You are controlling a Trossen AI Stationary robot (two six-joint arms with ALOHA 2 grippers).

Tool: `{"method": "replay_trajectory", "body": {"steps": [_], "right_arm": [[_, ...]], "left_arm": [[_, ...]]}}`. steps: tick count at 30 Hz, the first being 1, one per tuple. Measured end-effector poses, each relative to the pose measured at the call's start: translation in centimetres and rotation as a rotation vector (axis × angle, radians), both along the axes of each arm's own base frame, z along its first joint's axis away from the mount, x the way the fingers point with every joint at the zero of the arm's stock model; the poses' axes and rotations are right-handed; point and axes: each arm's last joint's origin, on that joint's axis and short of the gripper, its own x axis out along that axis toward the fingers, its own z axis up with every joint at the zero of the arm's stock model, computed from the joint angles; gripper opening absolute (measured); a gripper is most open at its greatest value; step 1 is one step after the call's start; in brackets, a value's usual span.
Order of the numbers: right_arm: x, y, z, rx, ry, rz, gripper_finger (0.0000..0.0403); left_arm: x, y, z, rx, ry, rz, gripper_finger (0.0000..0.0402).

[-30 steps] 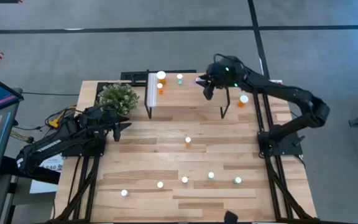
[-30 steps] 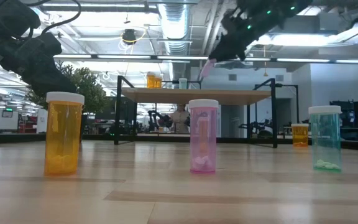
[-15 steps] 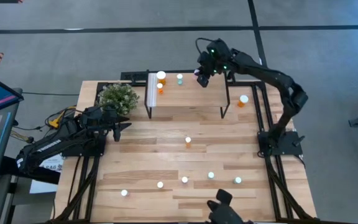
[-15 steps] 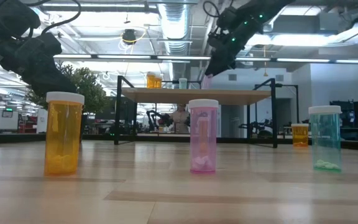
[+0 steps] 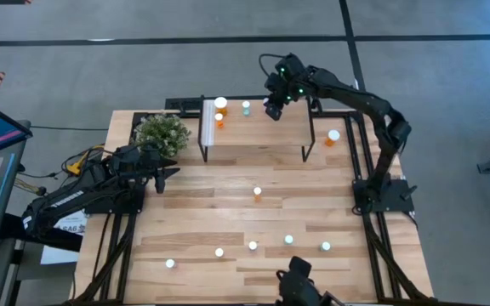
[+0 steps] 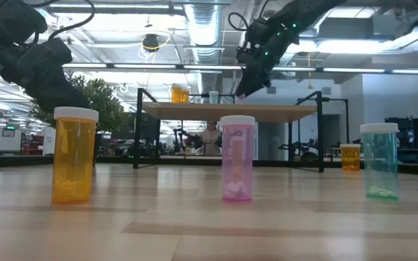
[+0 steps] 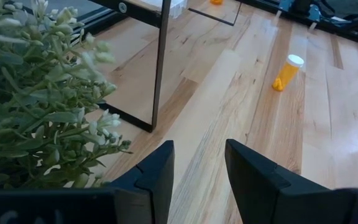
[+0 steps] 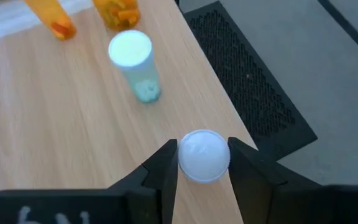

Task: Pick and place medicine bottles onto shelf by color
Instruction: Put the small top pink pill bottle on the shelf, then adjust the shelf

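A: Left to right. Left pincer [image 5: 170, 173] parked at the worktop's [image 5: 313, 204] left edge, beside the plant [image 5: 161, 132]. In its wrist view the fingers stand spread with bare wood between them, nothing held. Idle.

B: Shelf [image 5: 287, 134]?

A: Back centre of the worktop. On its left end, by the white strip [image 5: 207, 129]: two orange bottles [image 5: 219, 112], then a pale green bottle [image 5: 246, 108] just to their right. All upright.

B: And the right arm?

A: Right pincer [image 5: 272, 109] is over the shelf's back edge, right of the green one. It's pinching a white-capped bottle [image 8: 204, 155] between both fingers; low view suggests a pinkish body, though it's small there. Bottle axis upright, cap toward the wrist camera.

B: Key relation for the drop?

A: Held bottle hangs straight below the pincer, close to the shelf's far edge. In the wrist view the rim runs right past the cap, with the black mat [image 8: 253, 93] beyond. Green bottle is near but apart. My read: it needs to settle inboard of that edge and clear of the green one before release. I can't tell if the base is touching the shelf.

B: Remaining?

A: One orange bottle [image 5: 257, 195] mid-worktop, a row of five [image 5: 253, 246] along the front, one more [image 5: 333, 136] right of the shelf. Right arm is nearer that last one.
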Motion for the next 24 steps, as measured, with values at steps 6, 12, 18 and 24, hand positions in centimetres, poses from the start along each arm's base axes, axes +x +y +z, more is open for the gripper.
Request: {"method": "replay_trajectory", "body": {"steps": [6, 12, 18, 24], "right_arm": [[-0.4, 0.4, 0.6, -0.004, -0.003, 0.001, 0.0174], [-0.5, 0.6, 1.0, -0.008, -0.011, 0.0, 0.0207], [-0.5, 0.9, 1.4, -0.008, -0.011, 0.004, 0.0232], [-1.1, 1.3, 4.3, -0.001, -0.003, -0.008, 0.0234]], "left_arm": [[0.0, 0.0, 0.0, 0.0, 0.0, -0.001, 0.013], [0.0, 0.0, 0.0, 0.0, 0.0, 0.0, 0.013], [0.0, 0.0, 0.0, 0.0, 0.0, 0.0, 0.013], [0.0, 0.0, 0.0, 0.0, 0.0, 0.0, 0.013]]}}
